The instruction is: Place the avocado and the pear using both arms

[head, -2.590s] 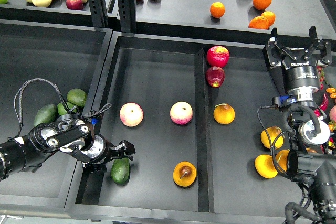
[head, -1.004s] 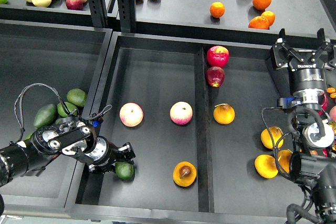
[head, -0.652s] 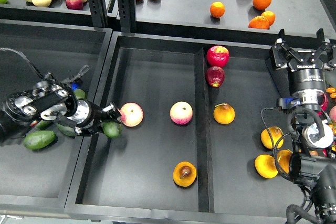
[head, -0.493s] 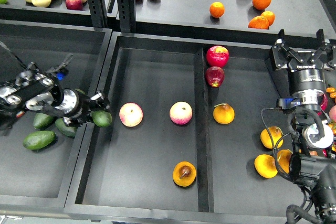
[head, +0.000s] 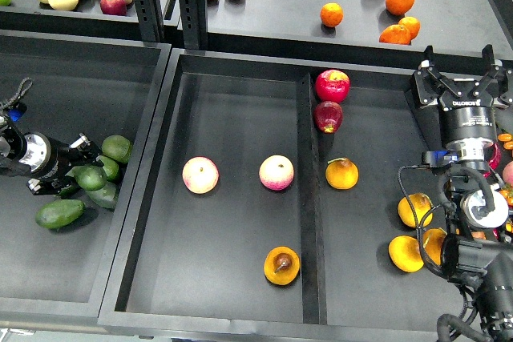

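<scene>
Left gripper (head: 78, 167) clamps the dark green egg-shaped avocado (head: 90, 178) at mid-left; right gripper (head: 461, 70) spread open, holding nothing, upper right.

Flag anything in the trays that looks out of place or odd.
Nothing is spilled or damaged. One oddity: the pear lies in the middle tray's left bay with two pink-yellow apples, while the other orange-yellow fruit sits past the divider. The avocados are together in the left tray.
</scene>
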